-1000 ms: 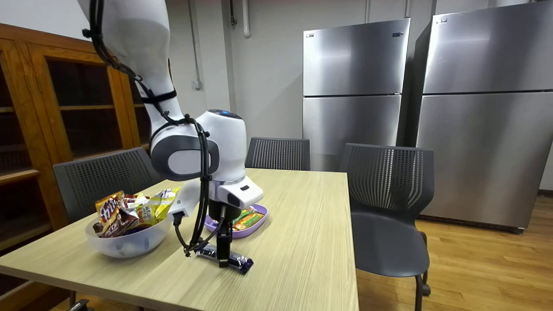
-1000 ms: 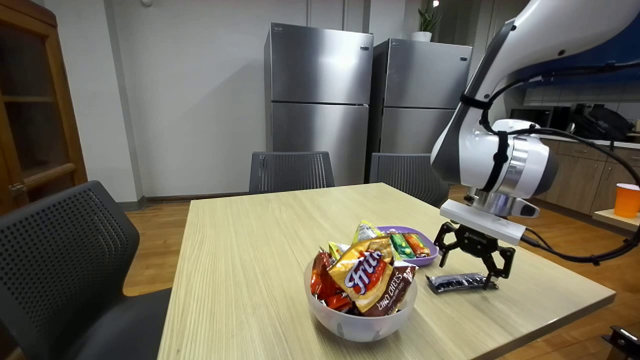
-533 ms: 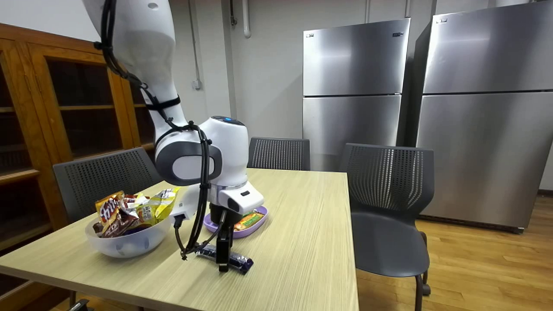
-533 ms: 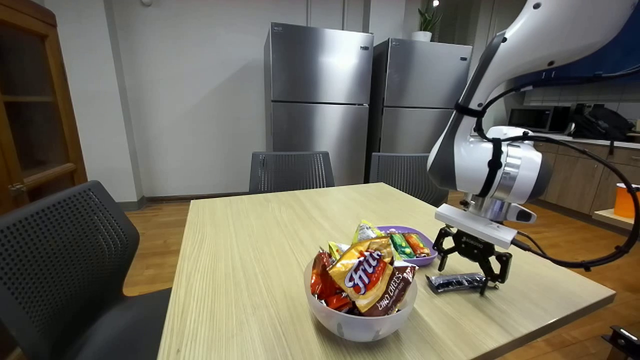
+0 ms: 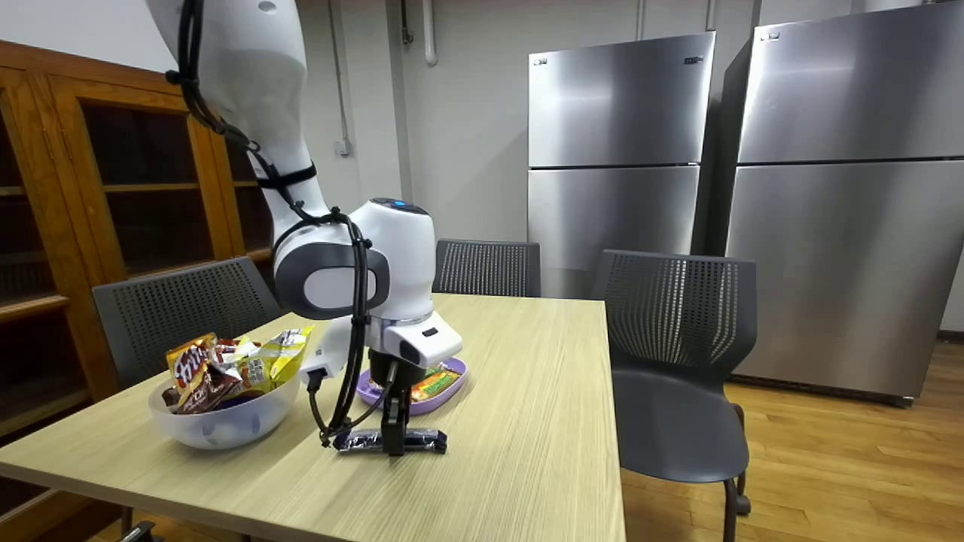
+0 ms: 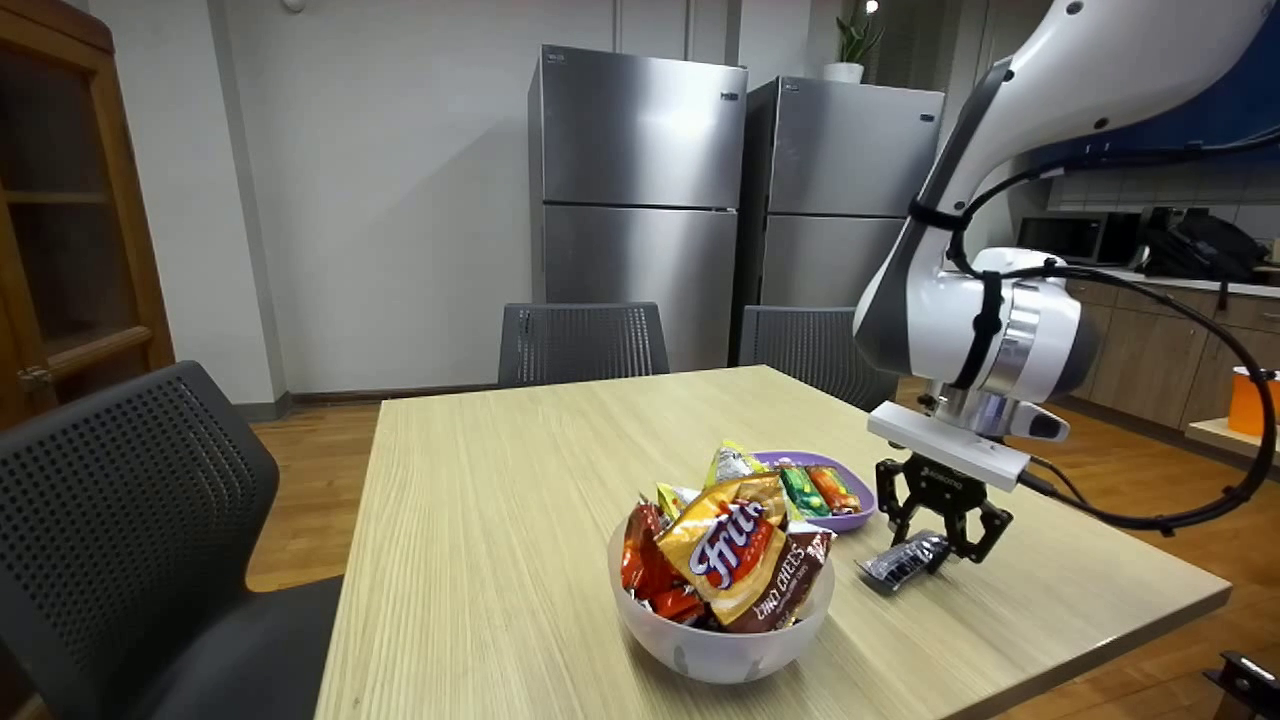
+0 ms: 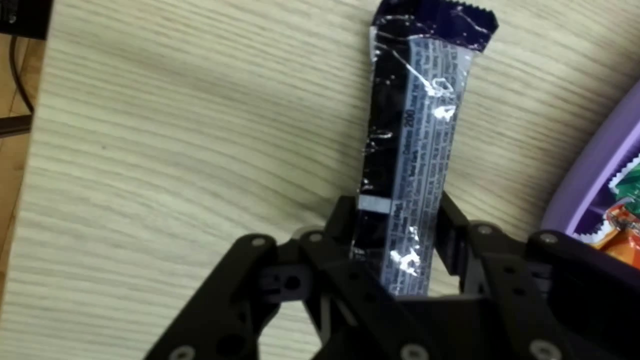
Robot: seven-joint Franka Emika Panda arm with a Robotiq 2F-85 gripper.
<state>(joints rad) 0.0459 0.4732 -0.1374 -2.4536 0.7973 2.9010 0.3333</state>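
- Your hand is closing on the wrapped bar, its fingers against both long sides in the wrist view
- You can see the bar run up from the fingers in that view, its dark purple crimped end at the far tip, the pale printed panel facing your camera with small text and a few glossy glints
- In an exterior view the bar sticks out on either side of the hand
- You have the hand pointing down over the bench, with the bar low by the wood; whether its underside touches, you cannot tell from these views
- Near your hand, apart from the bar, stands the purple tray, a green packet and an orange packet lying in it
- On the same bench you have a frosted bowl heaped with snack bags: a gold and brown bag on top, a red bag and a yellow bag beside it
- Your white arm comes in from above, a black cable strapped along it
- Around the bench you see dark grey chairs, with steel refrigerators and a wooden cabinet beyond
- In an exterior view an orange cup shows partly behind the cable
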